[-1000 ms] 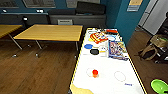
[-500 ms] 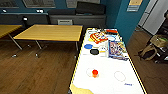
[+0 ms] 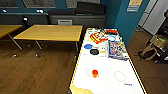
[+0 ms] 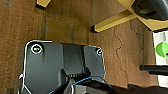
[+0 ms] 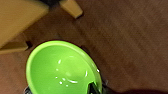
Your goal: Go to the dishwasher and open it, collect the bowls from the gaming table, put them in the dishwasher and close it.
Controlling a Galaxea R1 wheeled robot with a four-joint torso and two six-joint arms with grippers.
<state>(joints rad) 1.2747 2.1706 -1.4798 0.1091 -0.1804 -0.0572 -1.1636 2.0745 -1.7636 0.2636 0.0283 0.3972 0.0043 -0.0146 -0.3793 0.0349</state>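
I am looking down long gaming table point(image 3: 107, 75), white top, yellow edge. Red puck point(image 3: 95, 73) sitting near me at 6 o'clock. Blue bowl point(image 3: 88, 46) lying farther up at 12 o'clock, black disc point(image 3: 94, 51) just beside it, game boxes point(image 3: 115, 49) at 1 o'clock. Yellow-wood table point(image 3: 50, 32) standing at 10 o'clock. Green bowl point(image 5: 62, 68) showing big under right wrist, over brown floor point(image 5: 130, 37); dark finger point(image 5: 93, 88) touching rim, looks gripped. Left gripper: empty.

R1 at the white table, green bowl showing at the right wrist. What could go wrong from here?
1. The bright green round bowl seems gripped only at its rim; it might slip over the wooden floor.
2. The blue round bowl sits among a black disc and colourful boxes on the yellow-edged white table; reaching it could knock them.
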